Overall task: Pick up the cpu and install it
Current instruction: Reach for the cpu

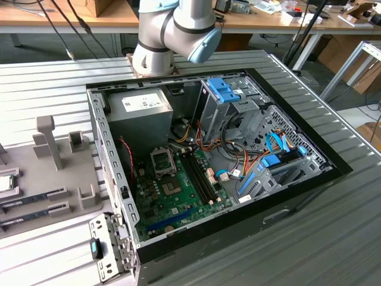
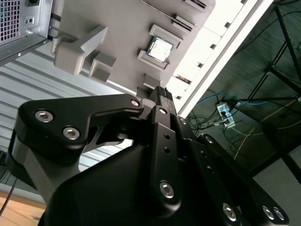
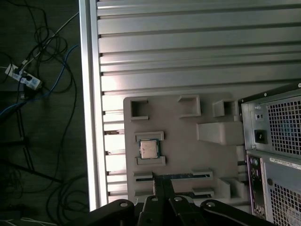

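Ribbed aluminium table [image 3: 188, 47], silvery square cpu [image 3: 149, 149]

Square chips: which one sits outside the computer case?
The cpu, silvery-topped, lying in a recess of the grey tray beside the case. The dark chip is soldered to the green board inside it.

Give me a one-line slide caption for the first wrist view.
The cpu sits in a grey holder tray on the ribbed table, the pincer apart from it.
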Controlling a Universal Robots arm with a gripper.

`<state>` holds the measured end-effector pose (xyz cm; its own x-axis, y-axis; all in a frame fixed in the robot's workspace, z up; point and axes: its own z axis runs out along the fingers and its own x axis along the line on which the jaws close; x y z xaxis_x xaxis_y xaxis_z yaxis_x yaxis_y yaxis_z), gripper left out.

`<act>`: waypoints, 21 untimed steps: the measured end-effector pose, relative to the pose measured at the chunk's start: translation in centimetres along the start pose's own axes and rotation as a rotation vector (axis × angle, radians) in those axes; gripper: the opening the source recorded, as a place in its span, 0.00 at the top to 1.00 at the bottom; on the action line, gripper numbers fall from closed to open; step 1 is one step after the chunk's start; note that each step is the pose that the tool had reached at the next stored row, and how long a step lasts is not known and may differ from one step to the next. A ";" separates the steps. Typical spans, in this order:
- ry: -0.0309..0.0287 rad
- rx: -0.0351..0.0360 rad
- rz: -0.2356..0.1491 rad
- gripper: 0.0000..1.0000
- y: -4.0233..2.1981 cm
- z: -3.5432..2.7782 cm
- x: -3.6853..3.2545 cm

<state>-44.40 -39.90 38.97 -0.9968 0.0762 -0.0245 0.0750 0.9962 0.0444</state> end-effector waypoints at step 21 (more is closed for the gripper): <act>0.0000 0.0000 0.000 0.89 -0.18 -0.02 2.45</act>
<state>-46.86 -39.89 38.92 -0.9968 0.0762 -0.0245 0.0751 0.9962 0.0444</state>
